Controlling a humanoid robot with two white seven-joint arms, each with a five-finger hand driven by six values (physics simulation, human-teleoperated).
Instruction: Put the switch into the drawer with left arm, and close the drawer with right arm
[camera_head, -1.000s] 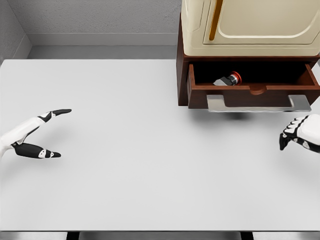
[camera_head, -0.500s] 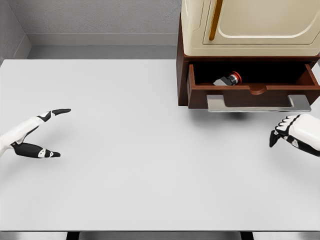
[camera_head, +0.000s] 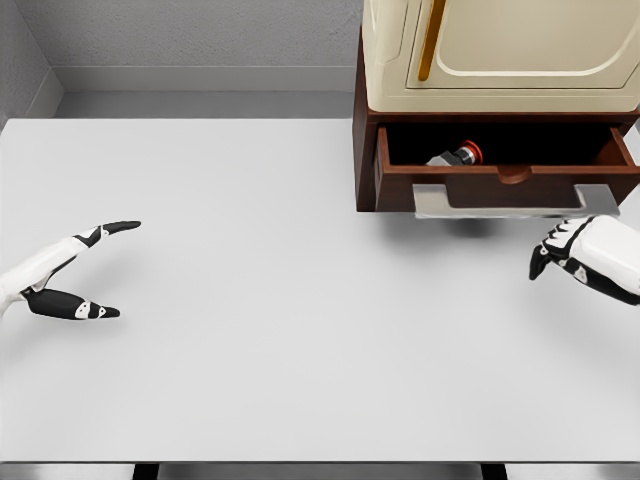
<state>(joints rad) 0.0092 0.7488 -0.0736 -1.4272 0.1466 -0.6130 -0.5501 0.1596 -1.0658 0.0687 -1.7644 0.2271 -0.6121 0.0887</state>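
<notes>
Over at nine o'clock, the white left hand with black fingertips (camera_head: 70, 270) hovered above the plain white surface (camera_head: 280, 330), its thumb and forefinger spread wide apart and nothing held between them. The broad middle of the surface lay bare of objects. Toward one o'clock stood a dark brown wooden cabinet (camera_head: 362, 140) carrying a cream-coloured box with a slim amber handle (camera_head: 500, 55) on top. Beneath that box the brown wooden drawer (camera_head: 505, 180) stood pulled out, a flat grey metal pull bar (camera_head: 515, 205) running along its front edge. Inside the drawer, toward its left half, lay the small grey switch with a red button cap (camera_head: 458, 155), tilted on its side against the dark interior. At three o'clock the white right hand with black fingertips (camera_head: 565, 250) sat just below the right end of the pull bar, touching it and pushing the drawer in, fingers curled loosely downward and gripping nothing.
</notes>
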